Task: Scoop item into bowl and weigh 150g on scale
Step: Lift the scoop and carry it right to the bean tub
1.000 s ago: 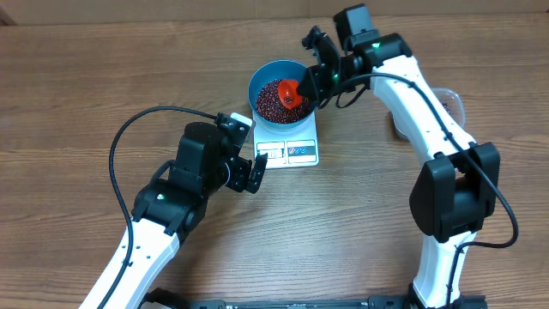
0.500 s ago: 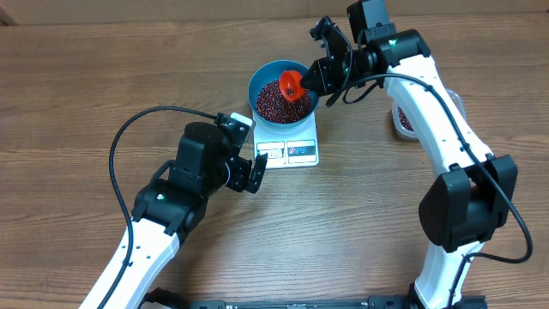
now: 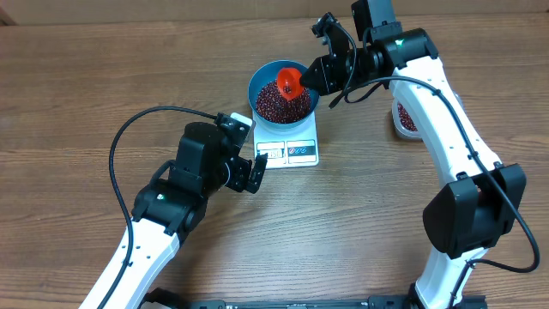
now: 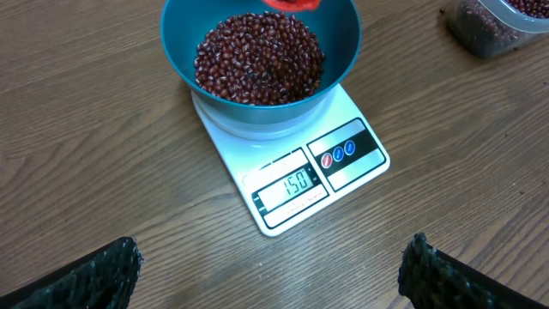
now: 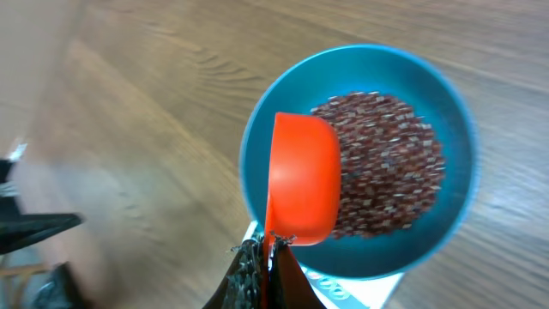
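Note:
The blue bowl (image 3: 252, 93) stands on the white scale (image 3: 302, 152) and holds a heap of red-brown beans (image 3: 279, 105). In the left wrist view the scale's display (image 4: 294, 183) reads 150. My right gripper (image 3: 316, 77) is shut on the handle of an orange scoop (image 3: 290, 81), which hovers over the beans in the bowl. From the right wrist, the scoop (image 5: 302, 176) hangs over the bowl and part of the beans (image 5: 386, 154). My left gripper (image 3: 251, 154) is open with nothing in it, well above the table at the scale's front left corner.
A clear plastic tub (image 3: 410, 118) with more beans stands to the right of the scale, partly under my right arm. The left arm's black cable (image 3: 137, 129) loops over the table on the left.
My right gripper has carried the scoop up a little, still over the beans, and the arm swung right, uncovering the tub. The left arm has not moved.

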Robot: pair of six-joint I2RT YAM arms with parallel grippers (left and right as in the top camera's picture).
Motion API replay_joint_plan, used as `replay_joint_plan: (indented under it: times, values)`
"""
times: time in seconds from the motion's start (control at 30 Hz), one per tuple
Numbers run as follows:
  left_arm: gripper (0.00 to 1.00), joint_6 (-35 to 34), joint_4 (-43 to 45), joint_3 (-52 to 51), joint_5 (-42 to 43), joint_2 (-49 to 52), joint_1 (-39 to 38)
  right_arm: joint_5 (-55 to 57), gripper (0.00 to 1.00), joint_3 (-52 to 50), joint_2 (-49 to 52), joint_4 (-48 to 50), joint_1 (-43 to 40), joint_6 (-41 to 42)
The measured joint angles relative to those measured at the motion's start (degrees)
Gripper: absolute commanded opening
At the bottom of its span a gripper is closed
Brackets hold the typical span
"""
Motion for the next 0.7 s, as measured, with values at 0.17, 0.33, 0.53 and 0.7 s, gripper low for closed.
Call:
replay_joint_plan:
  times: [0.17, 0.33, 0.53, 0.7]
  values:
    - [1.00, 0.00, 0.00, 0.00, 0.00, 0.00, 0.00, -7.32, 0.04, 0.00, -1.11, -3.54, -3.61, -0.61]
    - [1.00, 0.00, 0.00, 0.00, 0.00, 0.00, -0.02, -16.04, 0.04, 0.04, -3.76, -9.16, -12.11, -2.93]
    - [0.99, 0.00, 0.00, 0.00, 0.00, 0.00, 0.00, -21.57, 0.03, 0.37, -4.50, -17.86, -23.37, -7.10]
    - [0.99, 0.00, 0.00, 0.00, 0.00, 0.00, 0.00, -22.21, 0.04, 0.42, -4.50, -22.86, -32.06, -11.21]
